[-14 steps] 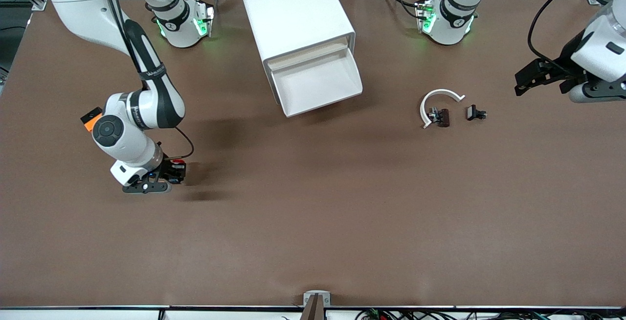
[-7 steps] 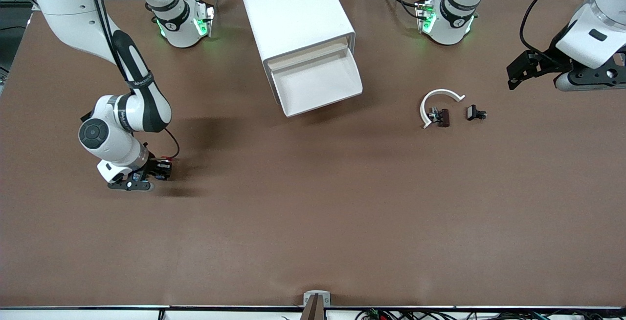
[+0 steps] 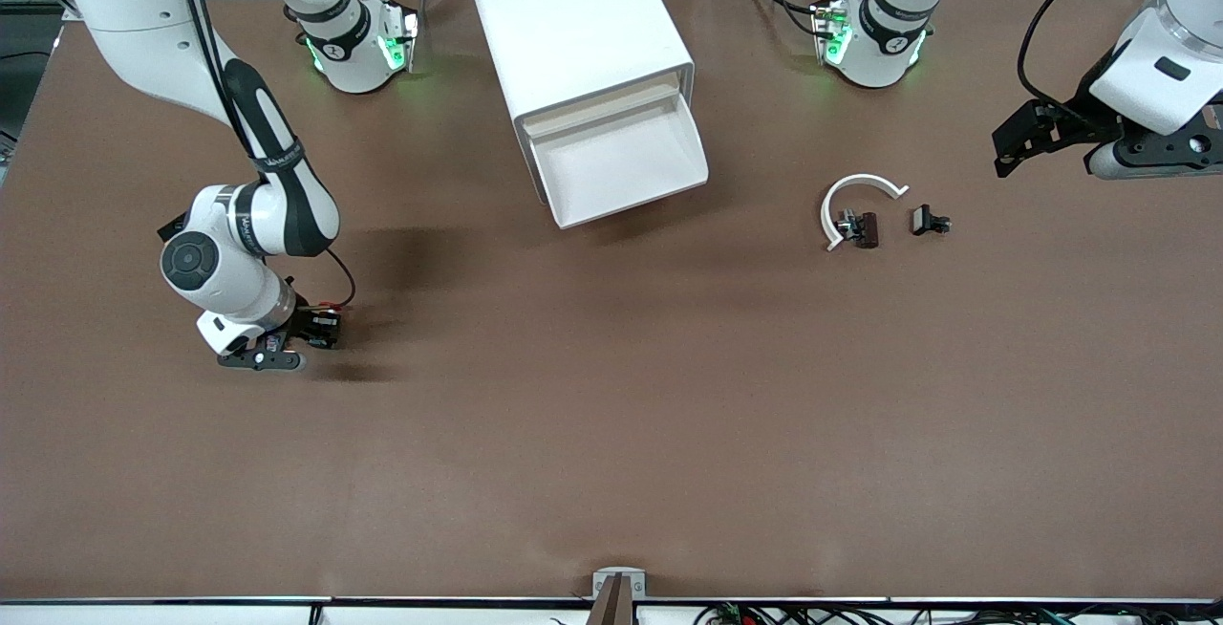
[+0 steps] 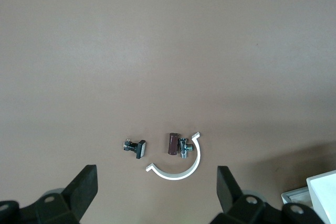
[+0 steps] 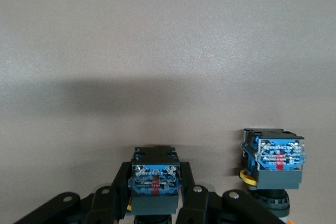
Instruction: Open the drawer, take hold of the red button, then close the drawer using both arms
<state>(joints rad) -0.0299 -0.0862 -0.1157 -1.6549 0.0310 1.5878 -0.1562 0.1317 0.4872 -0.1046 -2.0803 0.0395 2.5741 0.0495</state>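
Meanwhile right end effector (image 5: 155, 205) grips button (image 5: 155, 179) beside yellow-capped one (image 5: 273, 163); left end effector (image 4: 157, 190) open.

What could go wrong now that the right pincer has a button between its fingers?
The right pincer grips one button with a second button close beside it; a sideways move could knock that one. Both show only bluish bases here, so the cap colour is unchecked. The left pincer waits open over its table end, away from the open drawer.
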